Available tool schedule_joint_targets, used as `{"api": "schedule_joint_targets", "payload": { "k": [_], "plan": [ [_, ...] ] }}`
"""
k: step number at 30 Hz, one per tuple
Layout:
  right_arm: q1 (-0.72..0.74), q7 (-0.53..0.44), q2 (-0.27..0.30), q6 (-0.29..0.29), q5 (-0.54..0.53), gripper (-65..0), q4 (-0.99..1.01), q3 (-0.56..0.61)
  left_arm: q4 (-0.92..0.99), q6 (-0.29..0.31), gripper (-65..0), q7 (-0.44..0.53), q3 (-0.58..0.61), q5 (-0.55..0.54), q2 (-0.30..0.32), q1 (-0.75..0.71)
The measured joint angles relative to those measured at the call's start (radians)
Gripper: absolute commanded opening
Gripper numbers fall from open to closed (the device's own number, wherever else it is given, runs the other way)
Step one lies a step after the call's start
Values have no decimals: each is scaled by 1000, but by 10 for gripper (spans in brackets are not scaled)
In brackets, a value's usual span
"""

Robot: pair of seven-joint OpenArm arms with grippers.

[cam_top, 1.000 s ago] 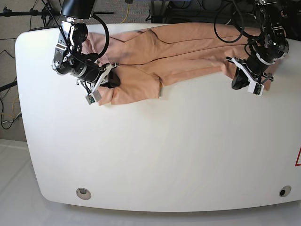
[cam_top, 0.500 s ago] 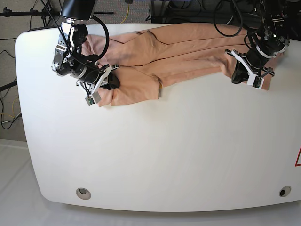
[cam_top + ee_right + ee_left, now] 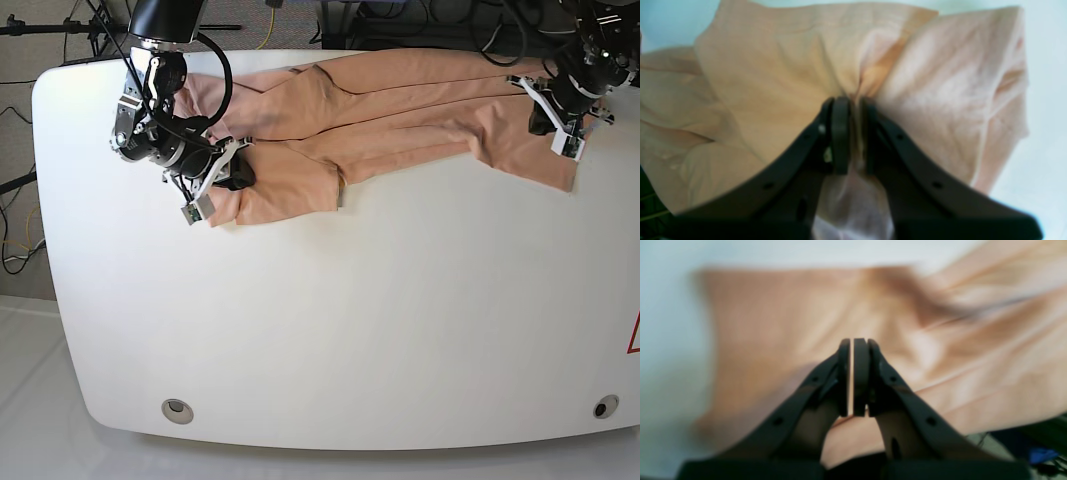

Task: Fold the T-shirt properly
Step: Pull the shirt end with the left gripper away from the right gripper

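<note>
Base view: left end effector (image 3: 556, 112), jaws pressed together on nothing, pulls away toward the table's (image 3: 350, 320) far corner, leaving the salmon-pink T-shirt (image 3: 400, 100) bunched along the far edge. Right end effector (image 3: 222, 172) stays clamped on a fabric fold; folding barely begun.

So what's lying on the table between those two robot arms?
In the base view, only the T-shirt: its pink cloth stretches across the table from the right gripper to the left gripper. Nothing else sits between them.
</note>
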State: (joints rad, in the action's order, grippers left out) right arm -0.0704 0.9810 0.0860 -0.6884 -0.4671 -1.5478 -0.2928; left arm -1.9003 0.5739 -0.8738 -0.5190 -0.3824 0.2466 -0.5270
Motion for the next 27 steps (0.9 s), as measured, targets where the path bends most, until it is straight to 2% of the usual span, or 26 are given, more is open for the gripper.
{"api": "schedule_joint_targets", "payload": {
  "k": [8,12,27],
  "plan": [
    [0,0,0,0,0,-597,1,4,0,3,-650,-124,-133,-3,-6,-5],
    [0,0,0,0,0,-597,1,4,0,2,-650,-167,-158,1,-2,-21],
    [-2,0,0,0,0,-597,1,4,72,3,-650,-177,-119,4,-6,-29]
  ]
}}
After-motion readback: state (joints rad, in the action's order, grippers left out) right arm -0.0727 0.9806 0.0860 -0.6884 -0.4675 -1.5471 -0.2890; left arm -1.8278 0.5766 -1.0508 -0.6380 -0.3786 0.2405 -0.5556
